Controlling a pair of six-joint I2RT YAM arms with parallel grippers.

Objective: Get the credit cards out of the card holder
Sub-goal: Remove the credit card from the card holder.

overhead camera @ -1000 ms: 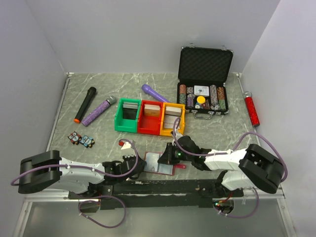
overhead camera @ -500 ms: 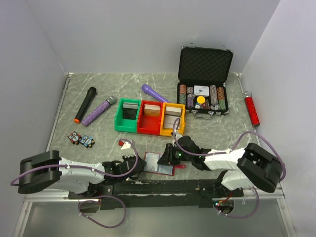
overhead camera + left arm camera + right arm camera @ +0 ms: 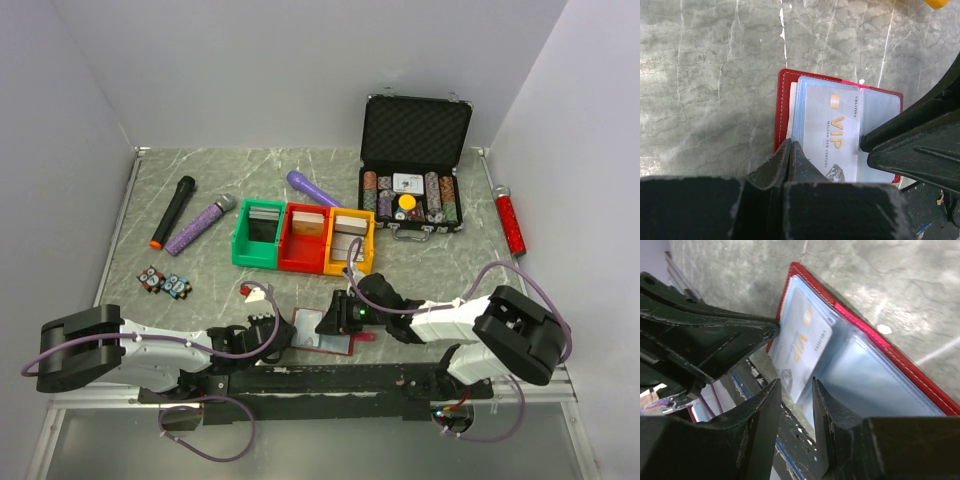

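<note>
Card holder [image 3: 322, 333]: lies open and flat at the near edge of the worktop [image 3: 450, 262], between the two grippers; red cover [image 3: 783, 110] down, pale blue sleeves [image 3: 865, 375] up
Card [image 3: 832, 140]: pale, printed "VIP" in gold, lying on the half of the card holder nearest the left arm; one corner reaches past the sleeve edge toward the right arm; whether the rest is tucked in a sleeve is unclear
Left gripper [image 3: 790, 144]: low over the worktop, fingers pressed together with no gap, tips on the outer edge of the card holder just beside the card; whether a flap is pinched between them cannot be told
Right gripper [image 3: 795, 384]: low at the other side of the card holder, fingers apart by a narrow gap, the card's corner sitting in that gap; contact with the card is not clear
Arms: both stretch inward along the near edge, the grippers facing each other across the card holder
Bins: green [image 3: 255, 240], red [image 3: 305, 240] and yellow [image 3: 352, 242] in a row behind the card holder, touching side by side, each with flat things standing in it
Chip case [image 3: 412, 165]: black, lid up, at the back right, well apart from the card holder
Microphones: black [image 3: 173, 211] and glittery purple [image 3: 200, 224] at the left, near each other
</note>
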